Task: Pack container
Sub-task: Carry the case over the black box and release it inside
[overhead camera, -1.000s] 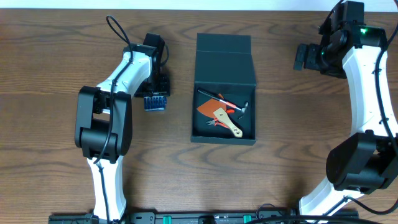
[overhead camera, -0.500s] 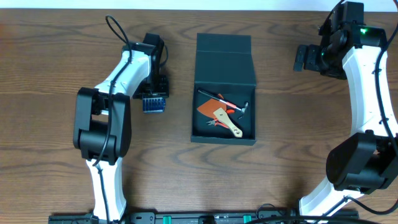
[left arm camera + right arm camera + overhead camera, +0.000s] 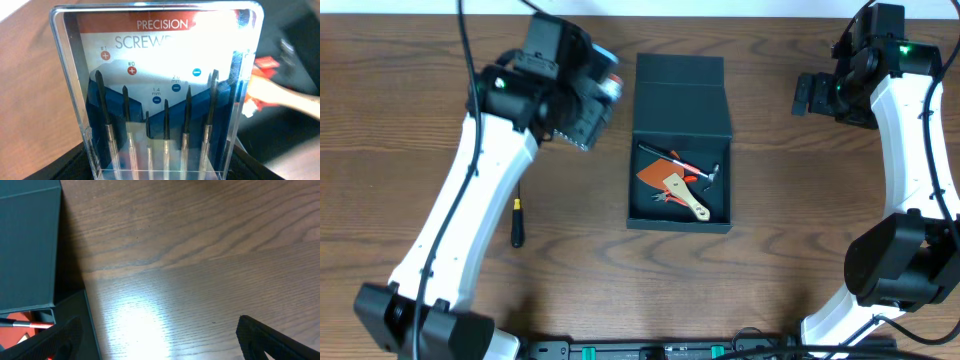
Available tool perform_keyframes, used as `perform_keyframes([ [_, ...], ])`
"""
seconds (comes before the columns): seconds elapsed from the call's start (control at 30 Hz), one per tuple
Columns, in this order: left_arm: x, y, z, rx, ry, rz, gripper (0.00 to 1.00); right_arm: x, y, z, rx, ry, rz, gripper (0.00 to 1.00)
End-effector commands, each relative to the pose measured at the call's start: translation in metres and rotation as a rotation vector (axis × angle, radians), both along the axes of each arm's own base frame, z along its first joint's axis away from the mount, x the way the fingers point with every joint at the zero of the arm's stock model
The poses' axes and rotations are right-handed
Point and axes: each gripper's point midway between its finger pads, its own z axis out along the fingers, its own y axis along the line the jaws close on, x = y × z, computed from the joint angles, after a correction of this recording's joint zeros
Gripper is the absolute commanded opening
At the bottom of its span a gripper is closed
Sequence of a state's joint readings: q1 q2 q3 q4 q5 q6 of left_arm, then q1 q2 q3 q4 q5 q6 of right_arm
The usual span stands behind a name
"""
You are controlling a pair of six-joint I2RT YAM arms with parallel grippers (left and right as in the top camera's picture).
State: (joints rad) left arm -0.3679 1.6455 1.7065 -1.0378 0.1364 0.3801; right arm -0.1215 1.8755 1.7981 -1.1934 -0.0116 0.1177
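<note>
Dark brown wood-grain table (image 3: 770, 250) runs under both my arms, and the container (image 3: 682, 105) sits near its middle, between them, with its flap lid swung open on the far side. Inside the open box lie a wooden-handled brush (image 3: 688, 197), an orange piece (image 3: 650, 175) beneath it and a thin red-handled tool (image 3: 685, 165) set at a slant; a few smaller bits near them are too small for me to name. My left gripper (image 3: 585, 110) hangs just beside the container's far left corner, clenched on the precision screwdriver case (image 3: 160, 90). From my left wrist the clear plastic case fills nearly the whole view, standing upright, with a row of dark-tipped drivers lined up against a blue and white card and a red band across the top. My own left fingers show only as dark shapes at the bottom corners, so the grip itself is mostly hidden behind the case. Past its right edge I can make out a pale wooden handle and some red, blurred. A small black screwdriver (image 3: 517, 222) with a yellow band lies alone on the table, well to the left of the container. My right gripper (image 3: 810, 95) hovers well to the right of the lid, its fingers (image 3: 280, 340) spread wide with only bare wood between them, grasping nothing.
</note>
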Motion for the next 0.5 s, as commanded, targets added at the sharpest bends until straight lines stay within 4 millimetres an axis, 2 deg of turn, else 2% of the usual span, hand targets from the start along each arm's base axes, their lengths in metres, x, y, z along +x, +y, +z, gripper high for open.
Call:
perform_keyframes([
  [0.0, -0.018, -0.033, -0.004, 0.077, -0.039, -0.351, 0.06, 0.0, 0.0, -0.004, 0.004, 0.013, 0.013, 0.99],
  [0.2, -0.043, -0.078, -0.025, 0.161, -0.043, -0.654, 0.06, 0.0, 0.0, -0.004, 0.004, 0.013, 0.013, 0.99],
  [0.33, -0.056, -0.107, -0.047, 0.19, -0.022, -0.784, 0.06, -0.001, 0.0, -0.004, 0.005, 0.015, 0.013, 0.99],
  [0.47, -0.06, -0.124, -0.074, 0.209, 0.027, -0.837, 0.06, -0.002, 0.0, -0.005, 0.005, 0.018, 0.013, 0.99],
])
